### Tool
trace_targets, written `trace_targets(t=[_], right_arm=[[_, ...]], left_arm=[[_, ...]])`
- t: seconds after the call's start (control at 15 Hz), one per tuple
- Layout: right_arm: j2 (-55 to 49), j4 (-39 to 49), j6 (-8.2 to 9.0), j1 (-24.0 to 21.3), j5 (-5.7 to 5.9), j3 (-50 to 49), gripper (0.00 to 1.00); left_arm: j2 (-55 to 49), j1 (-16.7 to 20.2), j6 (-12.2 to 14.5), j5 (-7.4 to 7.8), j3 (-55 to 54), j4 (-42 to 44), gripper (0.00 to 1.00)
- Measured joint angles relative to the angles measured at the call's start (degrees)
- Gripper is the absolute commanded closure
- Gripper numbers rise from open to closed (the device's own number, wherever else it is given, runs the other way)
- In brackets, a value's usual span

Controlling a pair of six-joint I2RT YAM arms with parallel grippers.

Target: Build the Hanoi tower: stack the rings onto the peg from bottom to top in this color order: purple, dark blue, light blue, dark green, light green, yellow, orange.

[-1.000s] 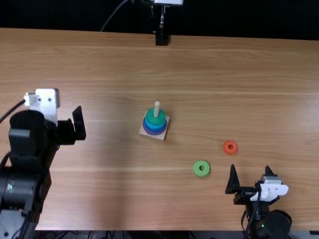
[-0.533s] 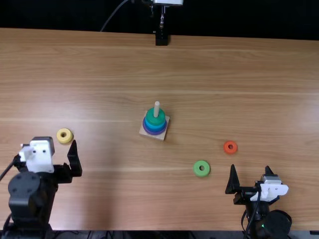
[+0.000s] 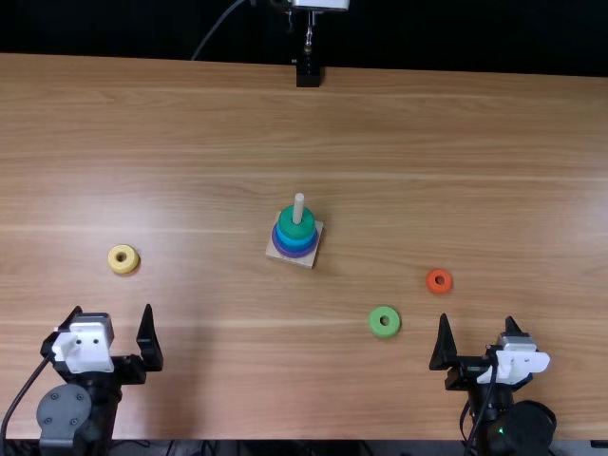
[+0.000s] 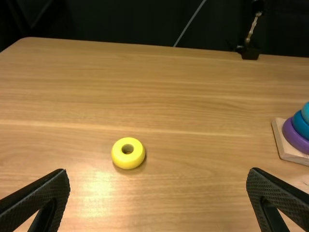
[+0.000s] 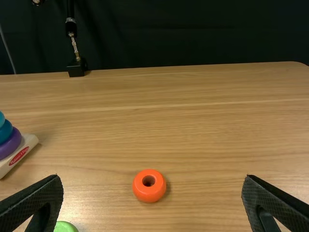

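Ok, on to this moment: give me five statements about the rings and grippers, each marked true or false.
1. The dark green ring is the topmost ring on the peg. True.
2. The orange ring is already on the peg. False: it lies on the table, off the peg.
3. The left gripper is open and holds nothing. True.
4. The right gripper is closed on the light green ring. False: it is open and empty, and that ring lies on the table.
5. The yellow ring lies flat on the table, on the left arm's side of the peg. True.
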Motion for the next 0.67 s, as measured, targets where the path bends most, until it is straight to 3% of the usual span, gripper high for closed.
trace_targets(t=[0.67], right_arm=[[0.0, 0.0, -0.04, 0.0, 0.0, 0.0, 0.0]], left_arm=[[-9.2, 0.0, 0.0, 0.17, -6.6, -0.3, 0.0]])
